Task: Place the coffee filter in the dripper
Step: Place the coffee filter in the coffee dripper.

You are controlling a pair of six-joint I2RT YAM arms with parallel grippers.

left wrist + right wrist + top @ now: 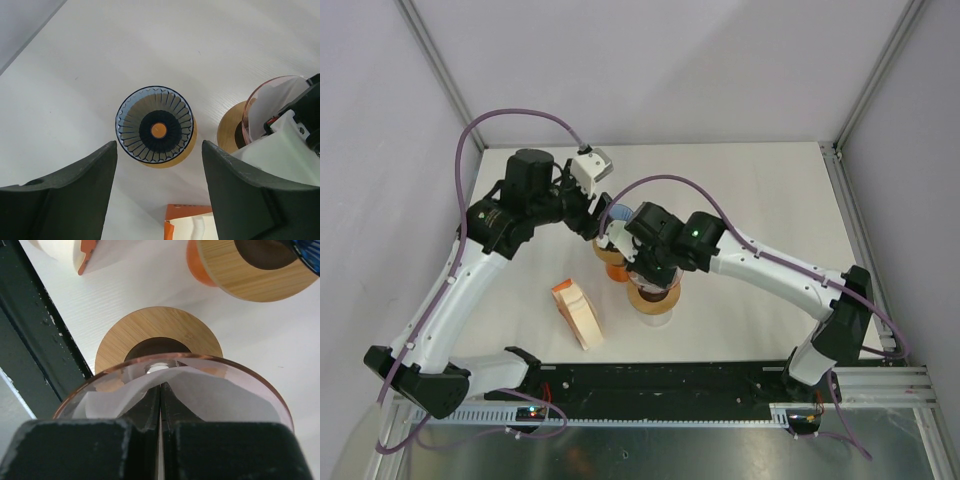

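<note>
The pink glass dripper (172,358) stands on a round wooden ring (120,337) near the table's middle. The white coffee filter (225,396) lies inside it. My right gripper (160,388) is shut, its tips down inside the cone against the paper; whether a fold is pinched does not show. From above, the right gripper (647,278) covers most of the pink dripper (654,300). My left gripper (159,170) is open and empty, hovering above a second, blue ribbed dripper (156,129). The pink dripper (260,107) and its filter (280,95) lie to its right.
The blue dripper (612,262) sits on an orange and wood base just behind and left of the pink one. An orange box of filters (578,312) lies to the front left. The black mounting rail (660,385) runs along the near edge.
</note>
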